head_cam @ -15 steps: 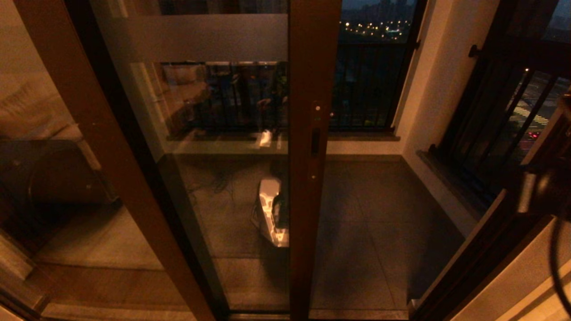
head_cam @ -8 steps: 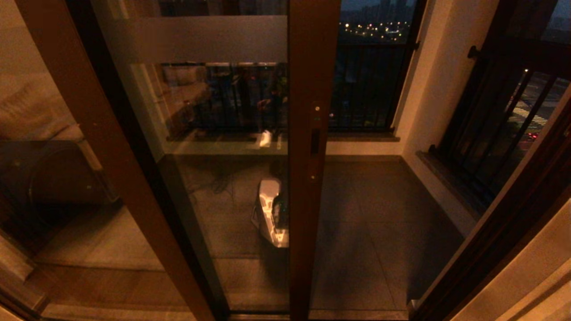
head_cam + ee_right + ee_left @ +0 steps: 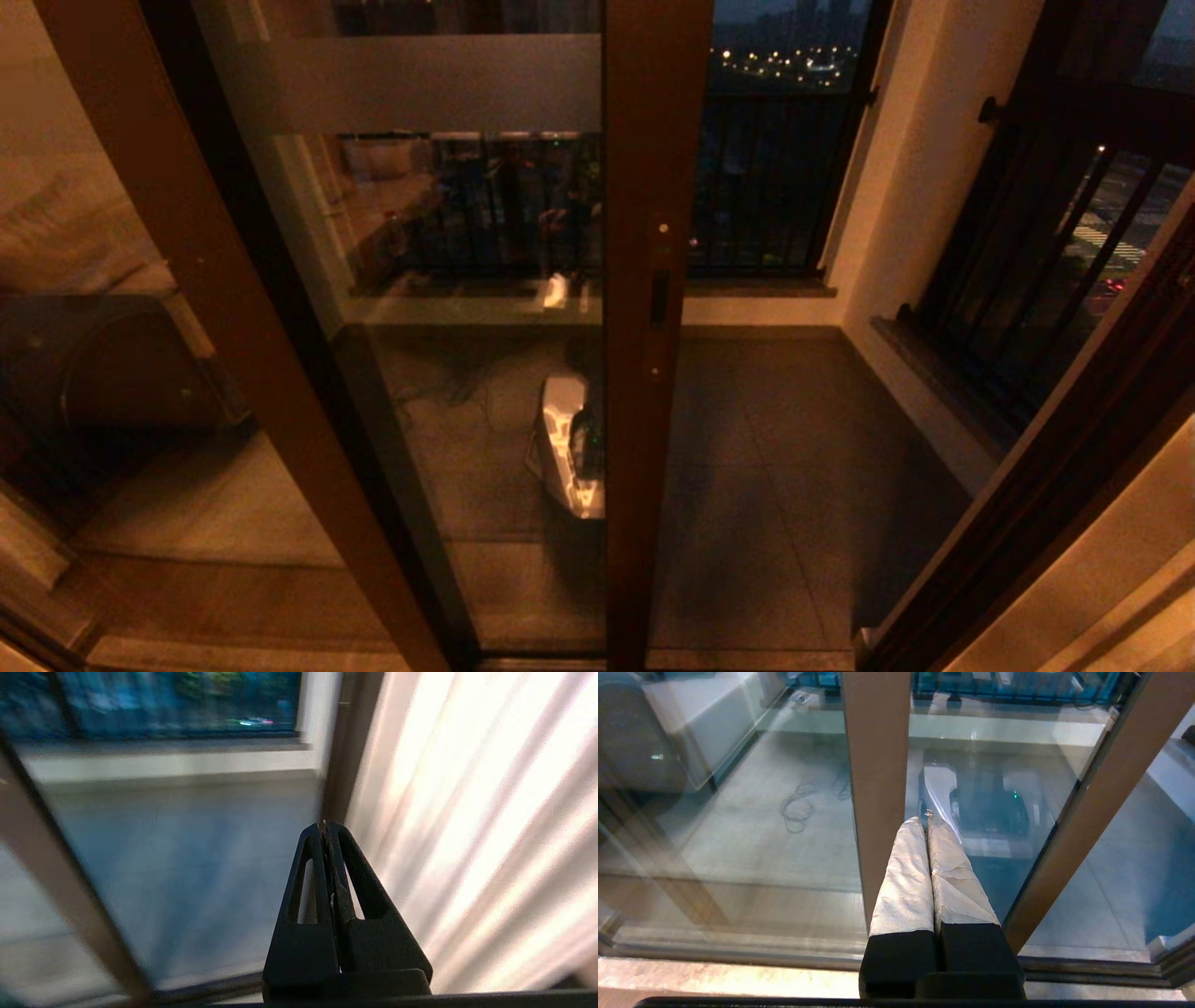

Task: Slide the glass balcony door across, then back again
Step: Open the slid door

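Standing half-slid, the glass balcony door (image 3: 644, 308) fronted a white machine (image 3: 567, 453); left gripper (image 3: 928, 820) and right gripper (image 3: 325, 826) hung before it, fingers clenched empty.

The glass balcony door (image 3: 653, 280) runs past the frame edges — top unseen.

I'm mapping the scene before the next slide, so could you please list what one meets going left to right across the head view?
Washing machine behind the fixed panel → slanted brown frame post → glass balcony door pane with frosted band → door's vertical frame with handle slot → open balcony floor → white wall corner → black-barred railing window.
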Controlling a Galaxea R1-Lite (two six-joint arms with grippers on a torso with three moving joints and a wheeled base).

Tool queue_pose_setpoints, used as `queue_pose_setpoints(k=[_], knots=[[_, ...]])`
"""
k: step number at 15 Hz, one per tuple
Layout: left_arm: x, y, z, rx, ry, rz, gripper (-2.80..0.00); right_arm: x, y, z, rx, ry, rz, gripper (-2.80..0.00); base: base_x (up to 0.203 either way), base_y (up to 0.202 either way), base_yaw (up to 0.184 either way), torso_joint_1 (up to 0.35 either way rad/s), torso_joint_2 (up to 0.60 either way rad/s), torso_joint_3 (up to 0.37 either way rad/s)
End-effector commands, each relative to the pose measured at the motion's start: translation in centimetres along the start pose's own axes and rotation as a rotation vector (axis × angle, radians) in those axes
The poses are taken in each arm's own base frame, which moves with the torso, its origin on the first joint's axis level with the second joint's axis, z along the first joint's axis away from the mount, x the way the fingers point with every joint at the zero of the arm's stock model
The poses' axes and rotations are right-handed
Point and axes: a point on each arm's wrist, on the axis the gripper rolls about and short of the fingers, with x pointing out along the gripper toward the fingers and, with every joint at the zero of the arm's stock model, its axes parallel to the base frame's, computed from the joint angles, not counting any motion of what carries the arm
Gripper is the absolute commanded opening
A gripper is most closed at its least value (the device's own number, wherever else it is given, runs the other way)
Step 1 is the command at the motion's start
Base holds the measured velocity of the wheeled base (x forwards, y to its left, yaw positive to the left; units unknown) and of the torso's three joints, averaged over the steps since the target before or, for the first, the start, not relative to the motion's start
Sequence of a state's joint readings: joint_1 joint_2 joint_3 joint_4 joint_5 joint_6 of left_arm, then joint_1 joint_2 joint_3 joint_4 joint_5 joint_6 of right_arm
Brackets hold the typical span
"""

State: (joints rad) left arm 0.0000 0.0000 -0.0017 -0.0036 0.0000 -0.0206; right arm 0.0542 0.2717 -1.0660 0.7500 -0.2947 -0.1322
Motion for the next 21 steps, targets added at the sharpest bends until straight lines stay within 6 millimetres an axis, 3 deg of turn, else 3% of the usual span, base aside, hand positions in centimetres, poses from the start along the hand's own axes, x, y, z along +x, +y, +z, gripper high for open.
queue_pose_setpoints(k=[1, 3, 5, 7, 10, 14, 16, 17, 21], knots=[[0.0, 0.0, 0.0, -0.001, 0.000, 0.000, -2.80, -1.2, 0.5, 0.2, -0.035, -0.024, -0.029, -2.80, 0.000, 0.000, 0.000, 0.000, 0.00, 0.000], [0.0, 0.0, 0.0, -0.001, -0.001, 0.002, -2.80, -2.1, 0.8, -1.0, -0.033, -0.035, 0.031, -2.80, 0.000, 0.000, 0.000, 0.000, 0.00, 0.000], [0.0, 0.0, 0.0, 0.000, 0.000, 0.000, -2.80, -3.3, 0.9, -4.9, -0.042, -0.064, 0.063, -2.80, 0.000, 0.000, 0.000, 0.000, 0.00, 0.000], [0.0, 0.0, 0.0, 0.000, 0.000, 0.000, -2.80, -3.0, 1.3, -7.4, -0.024, -0.039, 0.119, -2.80, 0.000, 0.000, 0.000, 0.000, 0.00, 0.000], [0.0, 0.0, 0.0, 0.001, -0.001, 0.000, -2.80, 1.3, 3.1, -11.0, -0.043, 0.100, 0.279, -2.80, 0.000, 0.000, 0.000, 0.000, 0.00, 0.000], [0.0, 0.0, 0.0, 0.001, -0.001, 0.000, -2.80, 7.4, 5.7, -18.5, -0.066, 0.125, 0.324, -2.80, 0.000, 0.000, 0.000, 0.000, 0.00, 0.000], [0.0, 0.0, 0.0, 0.000, -0.001, 0.000, -2.80, 8.1, 6.0, -19.6, -0.030, 0.083, 0.306, -2.80, 0.000, 0.000, 0.000, 0.000, 0.00, 0.000], [0.0, 0.0, 0.0, 0.000, 0.000, 0.001, -2.80, 8.2, 5.9, -18.7, 0.003, 0.021, 0.295, -2.80, 0.000, 0.000, 0.000, 0.000, 0.00, 0.000], [0.0, 0.0, 0.0, 0.001, -0.001, 0.001, -2.80, 8.2, 5.9, -18.7, 0.025, 0.020, 0.289, -2.80, 0.000, 0.000, 0.000, 0.000, 0.00, 0.000]])
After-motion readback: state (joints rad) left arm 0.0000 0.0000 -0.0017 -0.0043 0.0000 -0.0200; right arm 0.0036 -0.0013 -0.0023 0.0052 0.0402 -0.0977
